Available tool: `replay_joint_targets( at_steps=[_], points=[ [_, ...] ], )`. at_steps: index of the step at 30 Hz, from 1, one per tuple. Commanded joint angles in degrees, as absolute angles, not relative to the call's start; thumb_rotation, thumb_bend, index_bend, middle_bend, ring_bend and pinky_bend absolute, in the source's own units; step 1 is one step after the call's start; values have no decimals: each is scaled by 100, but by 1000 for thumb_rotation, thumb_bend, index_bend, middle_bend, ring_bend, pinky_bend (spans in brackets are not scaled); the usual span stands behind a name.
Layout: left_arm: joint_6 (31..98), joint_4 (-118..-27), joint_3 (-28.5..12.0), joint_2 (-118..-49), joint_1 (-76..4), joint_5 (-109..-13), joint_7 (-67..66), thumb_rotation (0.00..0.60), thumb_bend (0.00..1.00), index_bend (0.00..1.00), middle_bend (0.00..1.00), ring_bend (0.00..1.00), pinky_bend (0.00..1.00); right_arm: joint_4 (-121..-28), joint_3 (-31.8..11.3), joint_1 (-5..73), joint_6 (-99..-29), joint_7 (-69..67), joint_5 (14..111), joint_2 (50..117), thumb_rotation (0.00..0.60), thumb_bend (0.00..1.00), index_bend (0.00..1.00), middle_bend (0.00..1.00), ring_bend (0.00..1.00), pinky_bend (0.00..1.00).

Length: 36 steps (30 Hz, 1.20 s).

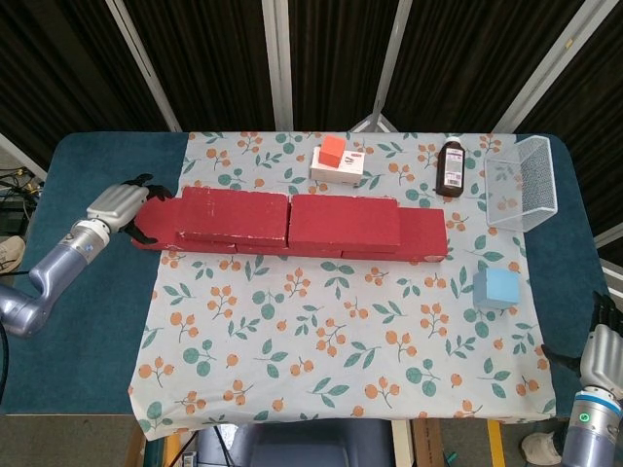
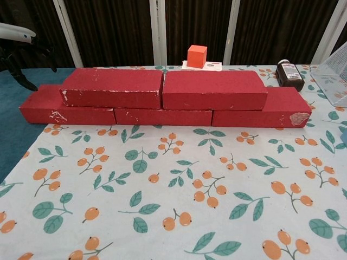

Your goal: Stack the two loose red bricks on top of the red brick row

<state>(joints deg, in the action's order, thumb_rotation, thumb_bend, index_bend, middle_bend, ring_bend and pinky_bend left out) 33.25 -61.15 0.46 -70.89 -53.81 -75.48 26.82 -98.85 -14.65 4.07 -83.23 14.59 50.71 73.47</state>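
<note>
A row of red bricks lies across the flowered cloth. Two red bricks rest on top of it side by side: the left one and the right one. My left hand hovers over the blue table, just left of the row's left end, open, fingers spread, holding nothing. My right hand shows only at the lower right corner of the head view, far from the bricks; how its fingers lie is unclear.
Behind the bricks an orange cube sits on a white box. A brown bottle and a clear bin stand at the back right. A light blue block lies right of the row.
</note>
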Motion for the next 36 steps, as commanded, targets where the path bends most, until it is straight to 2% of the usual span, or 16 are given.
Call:
replay_joint_targets(
  at_steps=[1, 24, 36],
  points=[
    [3312, -6048, 18, -7179, -5349, -7640, 2741, 600, 0, 245, 255, 2, 145, -9879, -1465, 408, -8319, 1453, 5071, 7347, 600, 118, 0, 55, 63, 0],
    [3388, -5799, -151, -7479, -5275, -8123, 3138, 600, 0, 256, 260, 5, 144, -9910, -1471, 396, -8293, 1387, 5065, 7302, 600, 118, 0, 54, 65, 0],
    [3443, -5760, -116, -7510, -5284, -8364, 3443, 600, 0, 260, 265, 5, 138, -9935, -1463, 397, -8269, 1378, 5062, 7276, 600, 119, 0, 54, 66, 0]
  ],
)
